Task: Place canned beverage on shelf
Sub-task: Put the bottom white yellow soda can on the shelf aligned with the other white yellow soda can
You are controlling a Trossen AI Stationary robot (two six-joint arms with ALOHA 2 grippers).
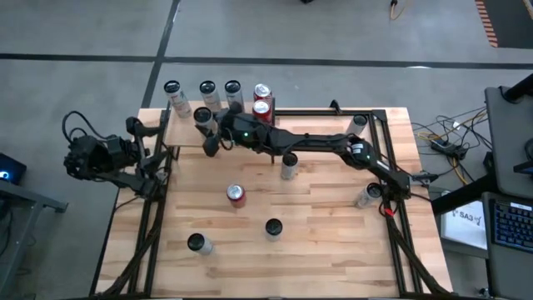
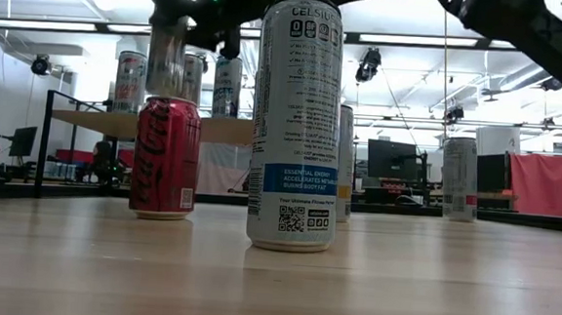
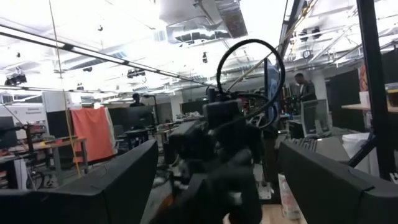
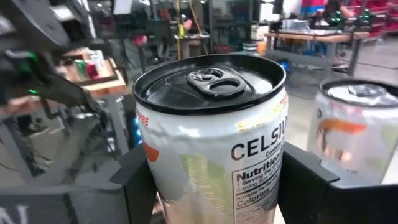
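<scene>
Right wrist view — right gripper (image 4: 214,180) clamps Celsius can (image 4: 211,137) — beside shelf (image 1: 185,131).

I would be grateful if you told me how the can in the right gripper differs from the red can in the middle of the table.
The held can is white with a black top, while the red can has a silver top. The held can sits between the right gripper's fingers at the shelf; the red can stands free on the bare tabletop. The held can looks taller and slimmer. Both stand upright.
</scene>
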